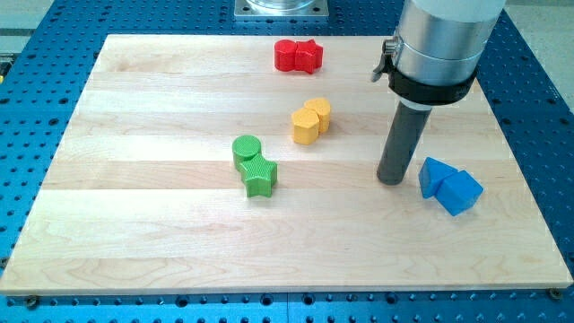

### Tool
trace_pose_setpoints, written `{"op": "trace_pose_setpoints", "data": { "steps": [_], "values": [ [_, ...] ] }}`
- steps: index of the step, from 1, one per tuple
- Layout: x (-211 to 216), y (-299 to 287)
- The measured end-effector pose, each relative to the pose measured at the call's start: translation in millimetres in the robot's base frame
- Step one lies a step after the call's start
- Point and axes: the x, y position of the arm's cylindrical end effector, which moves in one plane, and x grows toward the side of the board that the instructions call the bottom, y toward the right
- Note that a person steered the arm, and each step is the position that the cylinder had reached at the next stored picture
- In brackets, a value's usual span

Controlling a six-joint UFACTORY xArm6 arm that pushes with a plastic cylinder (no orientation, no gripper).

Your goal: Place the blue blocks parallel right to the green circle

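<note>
Eight small blocks sat in four touching pairs on the pale wooden worktop point(134, 224), which lay on a blue perforated base point(36, 135). At about twelve o'clock from the board's middle, near the view's top edge, were two red blocks point(298, 56), pressed side by side (their exact shapes were hard to make out). Close to the middle stood two yellow blocks point(310, 120), also touching, the lower-left one looking six-sided and the other rounder. At roughly eight o'clock from the yellow pair was the green circle point(247, 150), and touching it at its five o'clock side was the green star point(260, 177).

The two blue blocks point(448, 185) lay together well to the view's right, at about four o'clock from the board's centre and at about three o'clock from the green circle, well apart from it. One was a chunky angular piece on the right, the other wedge-like on the left; they touched each other.

My tip point(392, 181) rested on the worktop just beside the blue pair, at their nine o'clock side, with a thin gap that I could not judge as contact or not. No pincer was fitted (only the dark rod under a silver cylinder), so nothing was grasped.
</note>
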Motion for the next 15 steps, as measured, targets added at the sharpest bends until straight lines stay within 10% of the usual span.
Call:
{"op": "trace_pose_setpoints", "data": {
  "steps": [3,8,11,15],
  "values": [
    [-5.0,-82.4],
    [101.8,57.7],
    [27.1,92.1],
    [35.0,86.0]
  ]
}}
